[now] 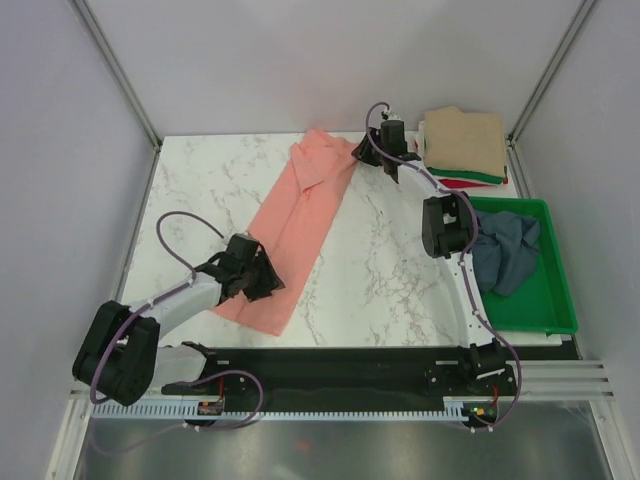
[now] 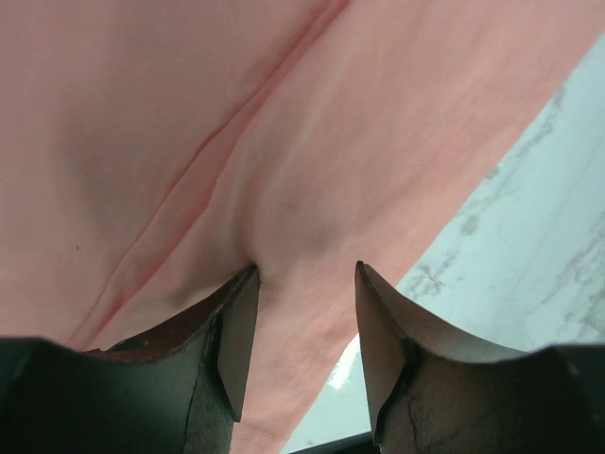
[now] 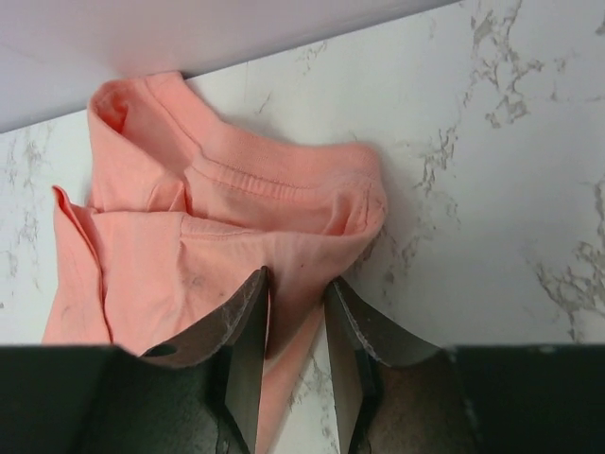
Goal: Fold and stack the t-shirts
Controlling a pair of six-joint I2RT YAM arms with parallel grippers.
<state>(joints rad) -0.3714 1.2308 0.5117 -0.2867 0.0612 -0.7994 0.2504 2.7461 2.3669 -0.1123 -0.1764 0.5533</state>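
Top external: the salmon-pink t-shirt, folded into a long strip, lies slantwise on the marble table, running from far centre to near left. I have the left gripper down on its near end and the right gripper at its far end. At the far right corner sits a stack of folded t-shirts, tan on top. Beside it, a green tray holds the crumpled slate blue-grey t-shirt.

Left wrist: jaws partly spread and pressed onto the pink cloth, with a small ridge puckered up between the tips. I cannot tell whether they grip it.

Right wrist: jaws drawn close together, at the shirt's edge just below the collar. The collar end lies bunched against the back wall.
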